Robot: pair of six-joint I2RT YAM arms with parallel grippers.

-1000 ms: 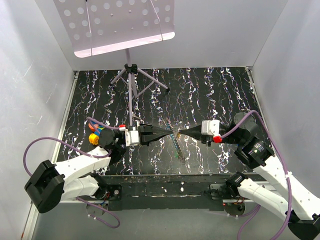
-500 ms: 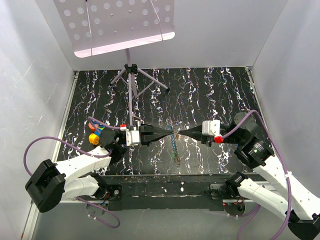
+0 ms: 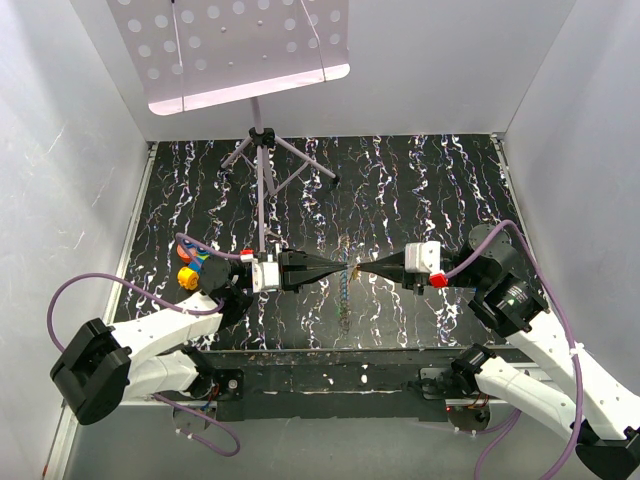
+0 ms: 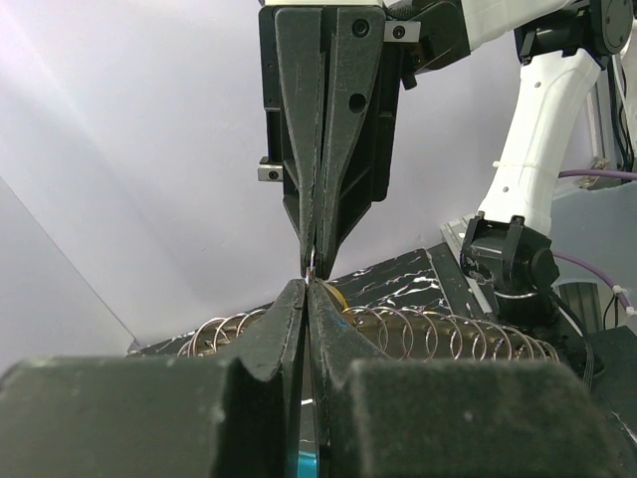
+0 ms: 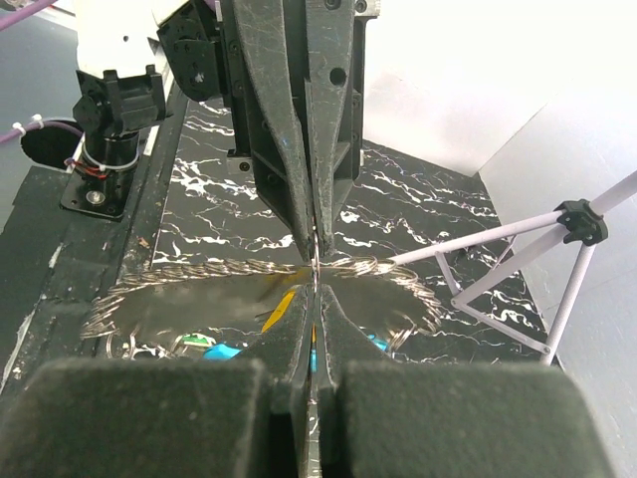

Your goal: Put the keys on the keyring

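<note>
From above, the ring coil (image 3: pixel 345 296) is too fine to read. Right wrist view: it smears into blur, and the near fingers (image 5: pixel 297 344) cover most of the yellow key (image 5: pixel 282 307) and blue key (image 5: pixel 221 351).

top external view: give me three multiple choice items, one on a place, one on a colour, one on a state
1. Where is the music stand?
A. on the table, beyond the grippers
B. at the near edge, between the arm bases
C. off the table, to the right

2. What colour is the table?
A. plain white
B. black with white streaks
C. wood brown

3. How are the left gripper and right gripper?
A. both wide open
B. left open, right shut
C. both shut, tip to tip

Answers:
1. A, its tripod legs rest on the table's far part.
2. B, white marbling runs across a black surface.
3. C, each pair of fingers is pressed together and the tips meet over the table.
</note>
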